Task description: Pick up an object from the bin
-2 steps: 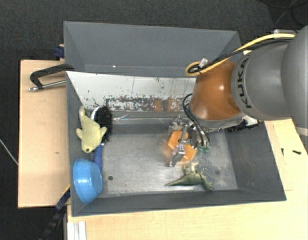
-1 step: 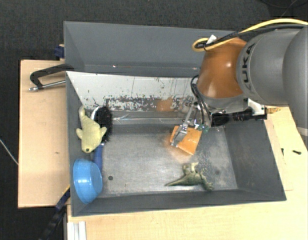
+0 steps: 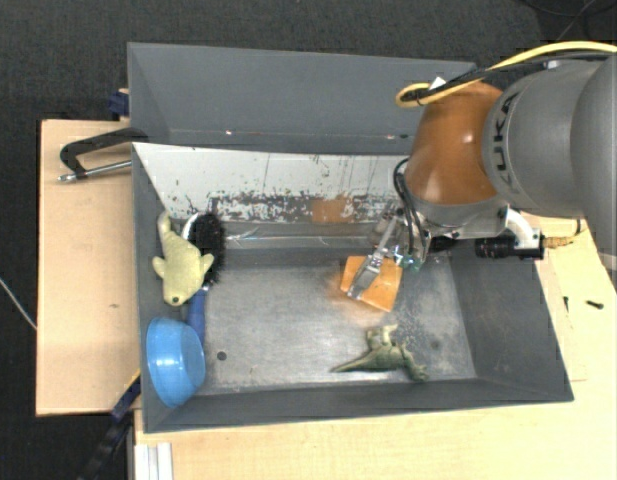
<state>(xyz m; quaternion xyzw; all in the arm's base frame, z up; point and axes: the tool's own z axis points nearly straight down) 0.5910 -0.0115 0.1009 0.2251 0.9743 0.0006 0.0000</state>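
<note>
My gripper (image 3: 372, 270) reaches down from the right into the middle of the bin, and its tip lies over the top of an orange block (image 3: 380, 290). The block rests on the bin floor near the back wall, partly covered by the gripper. Whether the block is gripped is not visible. A green toy dinosaur (image 3: 388, 356) lies on the floor a little in front of the block, apart from the gripper.
At the bin's left side lie a yellow plush fish (image 3: 180, 268), a black brush (image 3: 207, 236) behind it, and a blue scoop (image 3: 174, 360) in the front left corner. The arm's orange cover and grey body hang over the right rim.
</note>
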